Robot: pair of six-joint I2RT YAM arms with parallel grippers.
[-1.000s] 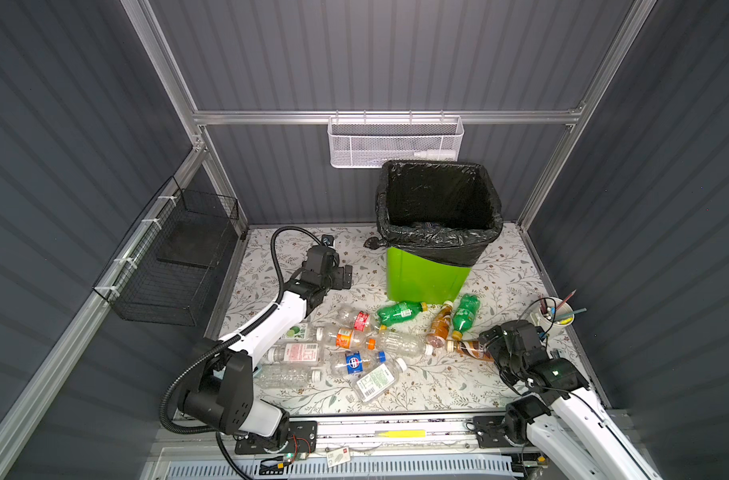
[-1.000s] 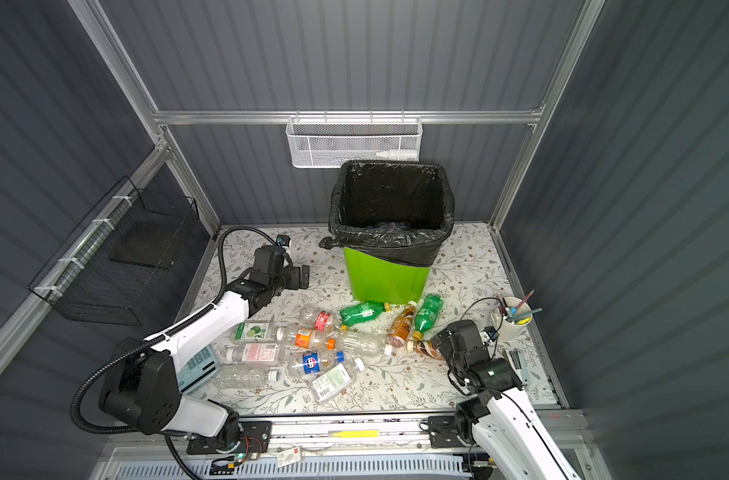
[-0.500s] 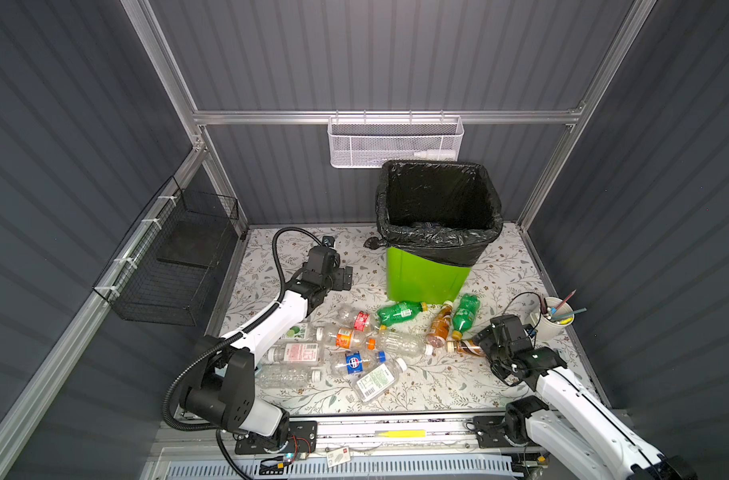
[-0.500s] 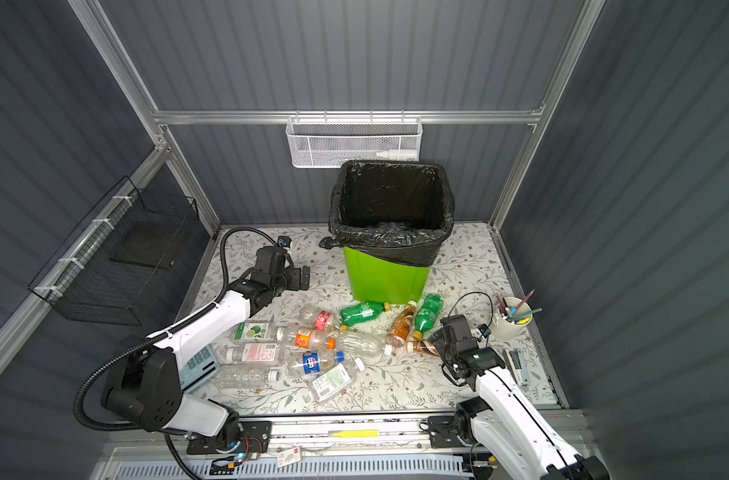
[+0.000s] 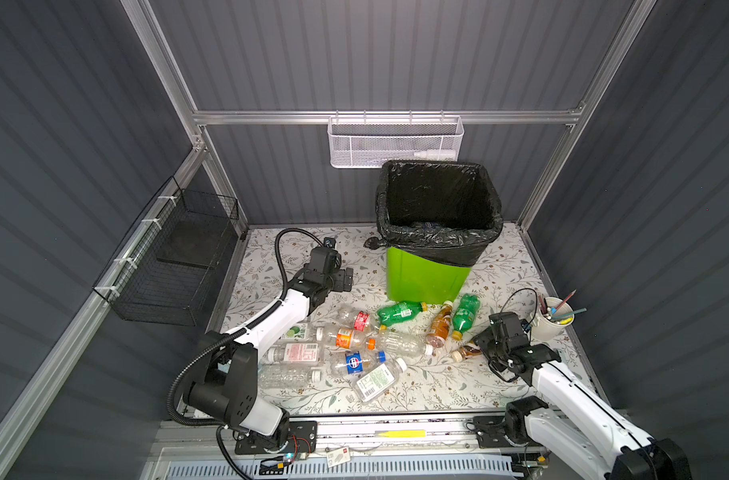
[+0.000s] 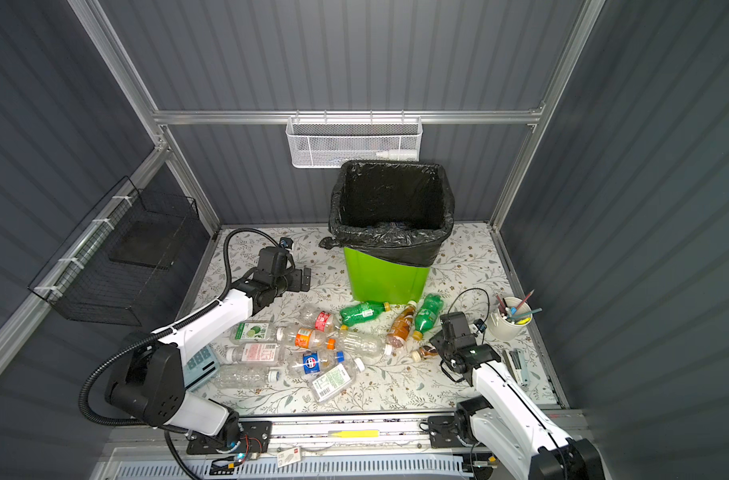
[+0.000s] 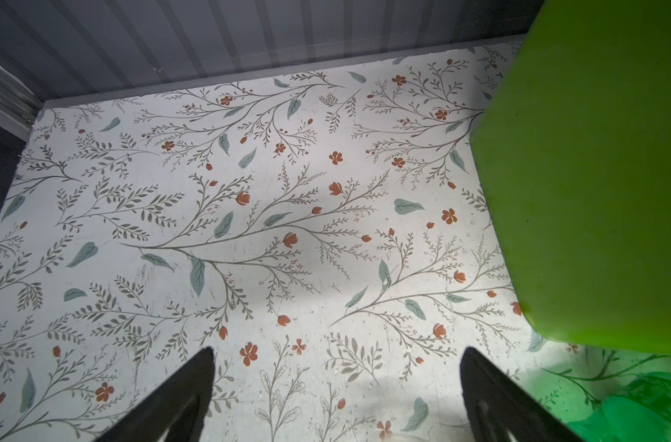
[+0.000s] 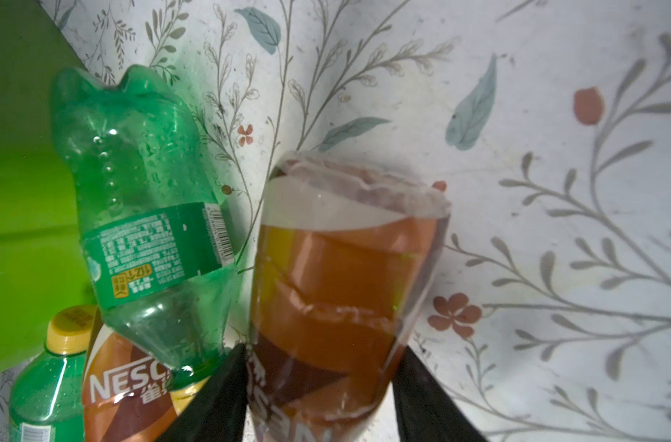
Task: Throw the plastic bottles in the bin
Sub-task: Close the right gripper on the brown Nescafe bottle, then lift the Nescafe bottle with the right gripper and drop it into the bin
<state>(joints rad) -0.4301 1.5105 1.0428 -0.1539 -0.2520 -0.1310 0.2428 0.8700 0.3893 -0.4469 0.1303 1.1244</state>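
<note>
The green bin (image 5: 427, 274) (image 6: 385, 274) with its black liner stands at the back. Several plastic bottles lie in front of it in both top views, among them a green one (image 5: 398, 311) and an amber one (image 5: 439, 326). My right gripper (image 5: 481, 343) (image 8: 322, 356) is closing on a small amber-brown bottle (image 8: 341, 268) (image 5: 464, 351) lying on the mat. A green bottle (image 8: 146, 191) lies close beside it. My left gripper (image 5: 346, 279) (image 7: 336, 356) is open and empty over bare mat, left of the bin's wall (image 7: 594, 172).
A white cup of pens (image 5: 554, 318) stands just right of my right arm. A white mesh basket (image 5: 396, 143) hangs on the back rail and a black wire basket (image 5: 175, 257) on the left wall. A blue-and-white device (image 6: 203, 361) lies under my left arm.
My right gripper has reached forward to the small amber-brown bottle and is closing its fingers on it. My left arm has barely moved.
</note>
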